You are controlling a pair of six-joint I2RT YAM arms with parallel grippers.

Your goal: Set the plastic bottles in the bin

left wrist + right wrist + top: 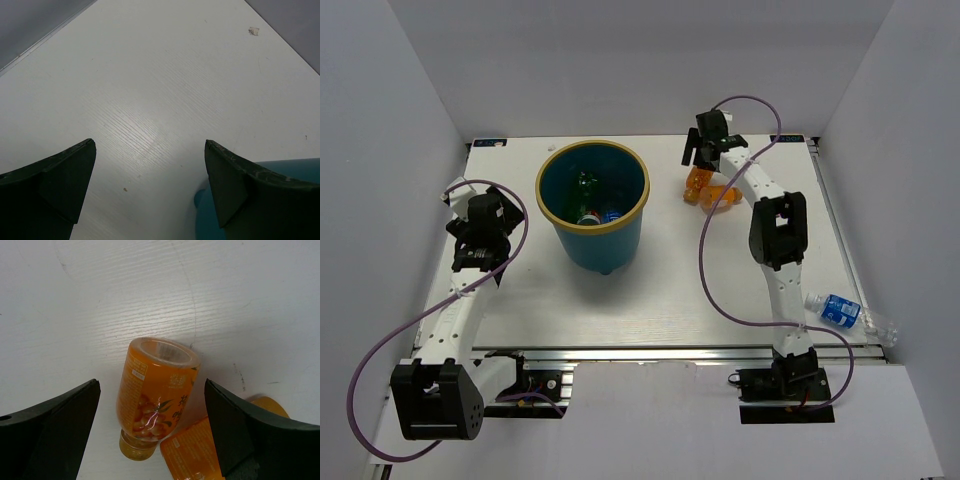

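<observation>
The teal bin (pixel 546 205) stands left of centre at the back of the table, with a green bottle (pixel 585 185) and two labelled bottles (pixel 600 216) inside. Two orange bottles (pixel 698 183) (pixel 722 196) lie side by side to its right. My right gripper (pixel 695 160) hovers open just above them. In the right wrist view one orange bottle (pixel 155 400) lies cap toward me between the spread fingers of the right gripper (pixel 151 385), untouched, and the second orange bottle (pixel 192 455) lies beside it. My left gripper (pixel 150 150) is open and empty over bare table, left of the bin (pixel 205 220).
A clear bottle with a blue label (pixel 840 312) lies near the table's front right edge, beside the right arm's base. White walls close in the table on the left, back and right. A small scrap (pixel 254 31) lies on the far table surface.
</observation>
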